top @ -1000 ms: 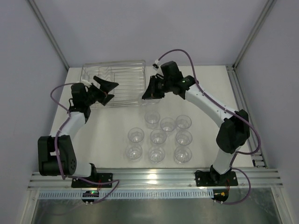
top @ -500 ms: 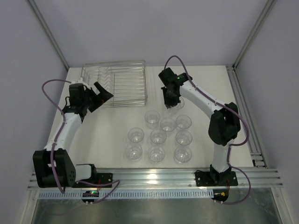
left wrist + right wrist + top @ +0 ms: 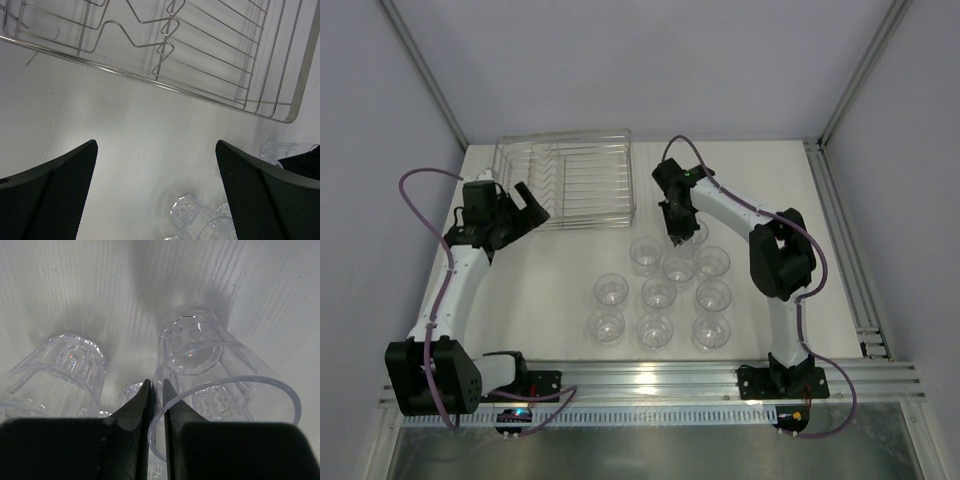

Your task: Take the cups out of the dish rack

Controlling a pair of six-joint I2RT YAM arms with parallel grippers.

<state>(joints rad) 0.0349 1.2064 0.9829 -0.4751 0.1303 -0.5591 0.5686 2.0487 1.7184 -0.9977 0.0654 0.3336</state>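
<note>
The wire dish rack (image 3: 565,180) stands at the back left; no cup shows in it. It also shows in the left wrist view (image 3: 200,60). Several clear cups (image 3: 659,293) stand upright in rows mid-table. My right gripper (image 3: 677,230) is shut on the rim of one more clear cup (image 3: 693,233), just behind the back row. In the right wrist view the jaws (image 3: 156,385) pinch that cup's wall (image 3: 215,365); its base looks close to the table. My left gripper (image 3: 532,203) is open and empty at the rack's front left, over bare table (image 3: 156,150).
A neighbouring cup (image 3: 65,370) stands just left of the held one. Cups of the group (image 3: 200,220) lie beyond my left gripper's fingers (image 3: 60,185). A metal rail (image 3: 650,380) runs along the near edge, and grey walls close in left and right.
My right gripper carried the cup from the rack's right edge down to the back of the cup group. My left gripper drew back leftward, away from the rack.
</note>
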